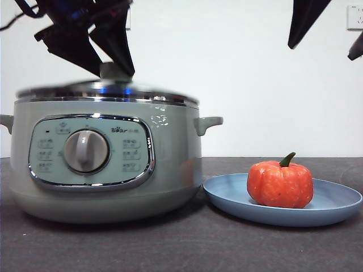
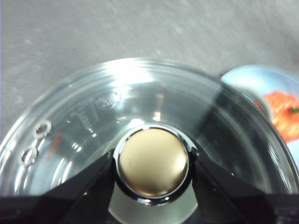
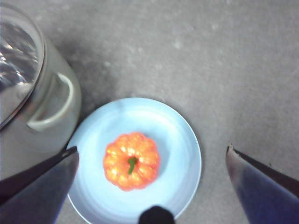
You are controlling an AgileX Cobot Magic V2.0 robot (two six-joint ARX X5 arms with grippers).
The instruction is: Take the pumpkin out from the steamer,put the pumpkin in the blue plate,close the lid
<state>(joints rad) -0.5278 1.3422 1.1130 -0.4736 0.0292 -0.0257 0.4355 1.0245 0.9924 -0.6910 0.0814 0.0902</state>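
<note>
The orange-red pumpkin (image 1: 280, 184) (image 3: 131, 160) sits upright in the middle of the blue plate (image 1: 337, 205) (image 3: 180, 135), to the right of the sage-green steamer (image 1: 170, 170) (image 3: 49, 116). The glass lid (image 1: 108, 90) (image 2: 140, 93) lies on the steamer's rim and looks slightly blurred in the front view. My left gripper (image 1: 115, 69) (image 2: 153, 163) comes down from the top left and is shut on the lid's knob, one jaw against each side. High above the plate, my right gripper (image 1: 326, 39) (image 3: 152, 150) hangs wide open and holds nothing.
The steamer's side handle (image 1: 209, 123) (image 3: 53, 105) points toward the plate, close above its left rim. Dark grey tabletop (image 1: 187, 243) runs in front of both. A white wall stands behind, with a socket (image 1: 355, 17) at the top right.
</note>
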